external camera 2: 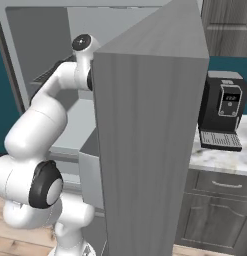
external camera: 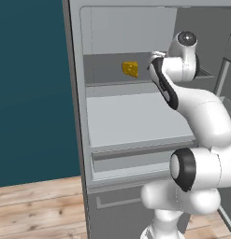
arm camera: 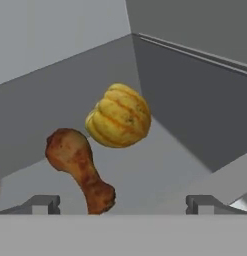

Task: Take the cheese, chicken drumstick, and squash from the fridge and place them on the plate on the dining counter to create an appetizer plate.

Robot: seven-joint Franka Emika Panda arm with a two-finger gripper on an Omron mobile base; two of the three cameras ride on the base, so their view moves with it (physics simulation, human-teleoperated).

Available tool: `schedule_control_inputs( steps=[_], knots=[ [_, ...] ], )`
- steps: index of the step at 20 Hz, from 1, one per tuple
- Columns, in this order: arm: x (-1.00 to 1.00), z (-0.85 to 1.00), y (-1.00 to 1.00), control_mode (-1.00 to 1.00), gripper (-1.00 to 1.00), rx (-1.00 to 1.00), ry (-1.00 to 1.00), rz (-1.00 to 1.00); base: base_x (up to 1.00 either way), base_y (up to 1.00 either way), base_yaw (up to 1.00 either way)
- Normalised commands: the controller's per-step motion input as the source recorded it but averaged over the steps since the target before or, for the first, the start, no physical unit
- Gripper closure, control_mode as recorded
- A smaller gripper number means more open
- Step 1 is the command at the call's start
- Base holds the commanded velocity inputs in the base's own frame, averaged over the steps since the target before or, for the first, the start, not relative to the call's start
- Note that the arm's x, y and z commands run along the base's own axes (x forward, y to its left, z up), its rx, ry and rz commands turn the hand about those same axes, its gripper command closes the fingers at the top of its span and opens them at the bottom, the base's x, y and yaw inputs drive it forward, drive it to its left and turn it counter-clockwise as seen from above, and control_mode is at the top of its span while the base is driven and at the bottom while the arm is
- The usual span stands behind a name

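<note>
The fridge (external camera: 77, 93) stands open, and my arm reaches into its upper shelf. The cheese (external camera: 130, 69), a small yellow wedge, sits on that shelf just left of my hand. In the hand view, the chicken drumstick (arm camera: 79, 166) lies on the shelf floor with its thin end toward me. The squash (arm camera: 118, 116), ribbed and yellow, rests just behind it to the right. My gripper (arm camera: 122, 205) is open, its fingertips (arm camera: 42, 204) wide apart, and the drumstick's thin end lies between them, nearer the left one. The plate and the dining counter are out of view.
The fridge's open door (external camera 2: 145, 150) rises close on my right. Beyond it a black coffee machine (external camera 2: 222, 117) stands on a marble counter (external camera 2: 215, 157). Below the upper shelf are a wide lower shelf (external camera: 135, 116) and a drawer (external camera: 131, 161).
</note>
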Motion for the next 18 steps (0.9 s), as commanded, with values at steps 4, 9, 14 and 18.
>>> schedule_control_inputs(
  steps=[4, 9, 14, 18],
  knots=[
    [0.25, 0.0, -0.07, -1.0, -1.0, 0.0, -0.07, 0.0, 0.0, 0.0, 0.0],
    [0.25, 0.0, 0.0, -1.0, -1.0, 0.0, -0.05, -0.01, 0.0, 0.0, 0.0],
    [0.34, 0.0, 0.0, -1.0, -1.0, 0.0, -0.07, -0.04, 0.0, 0.0, 0.0],
    [0.33, 0.0, -0.07, -1.0, -1.0, 0.0, 0.0, -0.08, 0.0, 0.0, 0.0]
  ],
)
